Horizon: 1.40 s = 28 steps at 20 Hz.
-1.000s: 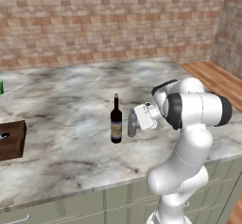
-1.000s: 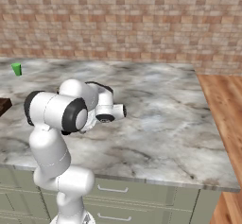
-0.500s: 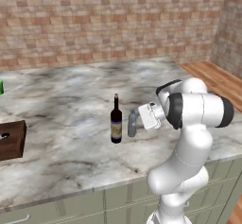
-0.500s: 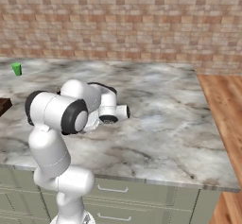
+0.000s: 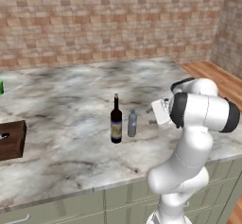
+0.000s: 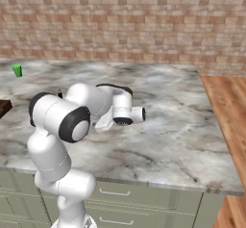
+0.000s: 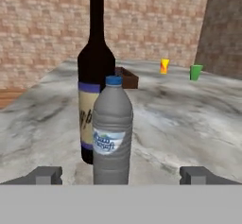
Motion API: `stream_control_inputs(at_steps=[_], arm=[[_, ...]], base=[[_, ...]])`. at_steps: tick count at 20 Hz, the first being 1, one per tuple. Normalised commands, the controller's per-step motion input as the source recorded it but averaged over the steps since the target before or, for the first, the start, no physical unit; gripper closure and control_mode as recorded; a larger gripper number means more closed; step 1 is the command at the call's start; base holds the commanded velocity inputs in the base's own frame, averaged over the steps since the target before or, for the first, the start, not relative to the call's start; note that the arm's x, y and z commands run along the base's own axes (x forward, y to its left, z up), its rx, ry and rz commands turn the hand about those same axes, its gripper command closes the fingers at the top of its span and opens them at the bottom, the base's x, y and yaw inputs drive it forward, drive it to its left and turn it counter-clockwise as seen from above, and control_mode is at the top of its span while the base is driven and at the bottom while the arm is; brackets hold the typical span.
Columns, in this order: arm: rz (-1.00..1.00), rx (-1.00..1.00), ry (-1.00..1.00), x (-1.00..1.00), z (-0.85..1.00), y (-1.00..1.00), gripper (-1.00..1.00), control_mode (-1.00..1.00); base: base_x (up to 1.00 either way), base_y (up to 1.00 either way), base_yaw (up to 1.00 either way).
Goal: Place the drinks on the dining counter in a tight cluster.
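Standing just beside the wine bottle (image 7: 96, 76), the water bottle (image 7: 112, 131) hides its lower label; the gripper (image 7: 120, 175) is spread wide, tips apart from both.

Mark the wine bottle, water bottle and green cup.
wine bottle (image 5: 116, 126): left base view, on its label.
water bottle (image 7: 112, 135): hand view, on its label.
green cup (image 6: 17, 70): right base view, on its side wall.

Glossy dark glass wine bottle (image 7: 96, 72)
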Motion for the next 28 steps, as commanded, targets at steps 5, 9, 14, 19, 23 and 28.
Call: stream_control_inputs(at_steps=[5, 9, 14, 19, 23, 28], arm=[[-0.19, -0.05, 0.12, 0.0, 0.45, -0.66, -1.0, -1.0], [-0.21, -0.3, 0.32, 0.0, 0.11, -0.57, -1.0, -1.0], [-0.23, -0.46, 0.36, 0.0, 0.06, -0.17, -1.0, -1.0], [-0.24, -0.44, 0.2, -0.2, 0.19, 0.0, -1.0, -1.0], [-0.27, -0.3, 0.1, -0.44, 0.23, 0.02, -1.0, -1.0], [-0.29, -0.08, 0.02, -0.67, 0.57, 0.31, -1.0, -1.0]], base=[[0.0, 0.0, 0.0], [0.0, 0.0, 0.0], [0.0, 0.0, 0.0], [0.0, 0.0, 0.0], [0.0, 0.0, 0.0], [0.0, 0.0, 0.0]])
